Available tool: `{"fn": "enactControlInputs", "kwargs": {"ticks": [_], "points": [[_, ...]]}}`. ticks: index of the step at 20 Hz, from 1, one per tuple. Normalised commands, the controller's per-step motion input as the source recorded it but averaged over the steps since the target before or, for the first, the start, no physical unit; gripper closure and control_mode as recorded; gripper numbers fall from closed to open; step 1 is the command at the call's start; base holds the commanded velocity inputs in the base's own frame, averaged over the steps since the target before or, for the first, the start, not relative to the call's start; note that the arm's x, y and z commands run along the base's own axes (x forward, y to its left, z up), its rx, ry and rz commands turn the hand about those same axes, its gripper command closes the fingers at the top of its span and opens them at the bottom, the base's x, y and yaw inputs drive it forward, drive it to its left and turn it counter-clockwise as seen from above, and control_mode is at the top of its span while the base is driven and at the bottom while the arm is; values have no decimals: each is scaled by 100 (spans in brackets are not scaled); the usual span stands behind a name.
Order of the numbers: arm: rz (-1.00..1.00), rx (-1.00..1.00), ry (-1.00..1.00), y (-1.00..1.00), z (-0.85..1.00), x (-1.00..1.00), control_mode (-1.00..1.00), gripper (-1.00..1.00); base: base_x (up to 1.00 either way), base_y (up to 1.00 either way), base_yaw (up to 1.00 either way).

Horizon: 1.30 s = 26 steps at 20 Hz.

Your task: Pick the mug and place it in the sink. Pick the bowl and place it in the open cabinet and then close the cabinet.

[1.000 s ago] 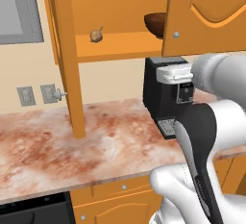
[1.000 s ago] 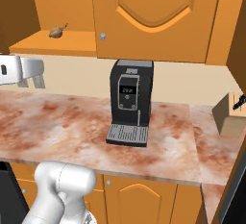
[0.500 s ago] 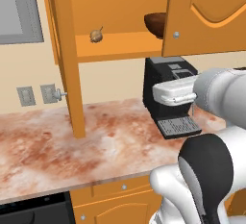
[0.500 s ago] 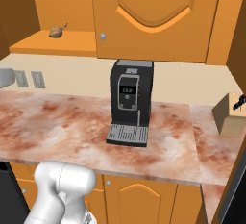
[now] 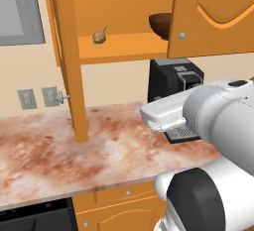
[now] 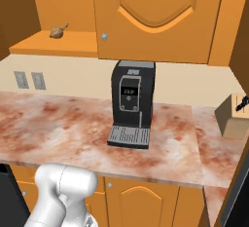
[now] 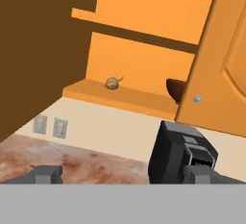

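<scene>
On the cabinet shelf, behind the door edge, sits the bowl — jaws wide, empty.

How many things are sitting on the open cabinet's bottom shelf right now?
2: a small tan bulb toward the shelf's left, and the dark bowl to its right, partly hidden by the closed door. More could sit behind that door.

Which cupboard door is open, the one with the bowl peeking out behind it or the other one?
The left cabinet door is open, swung out edge-on toward us. The right cabinet door is shut flat, half hiding the bowl.
</scene>
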Motion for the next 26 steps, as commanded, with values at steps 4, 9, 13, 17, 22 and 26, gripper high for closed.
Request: {"fn": "enactControlInputs", "kwargs": {"ticks": [4,9,13,17,22,26], "points": [[0,-19,-4,58,-19,-14,-100,-100,0,0,0],[0,-20,-1,59,-23,-13,-100,-100,0,0,0],[0,-17,0,48,-12,-14,-100,-100,0,0,0],[0,-16,0,47,-6,-10,-100,-100,0,0,0],[0,-16,0,52,-2,-3,-100,-100,0,0,0],[0,-15,0,47,0,0,-100,-100,0,0,0]]}}
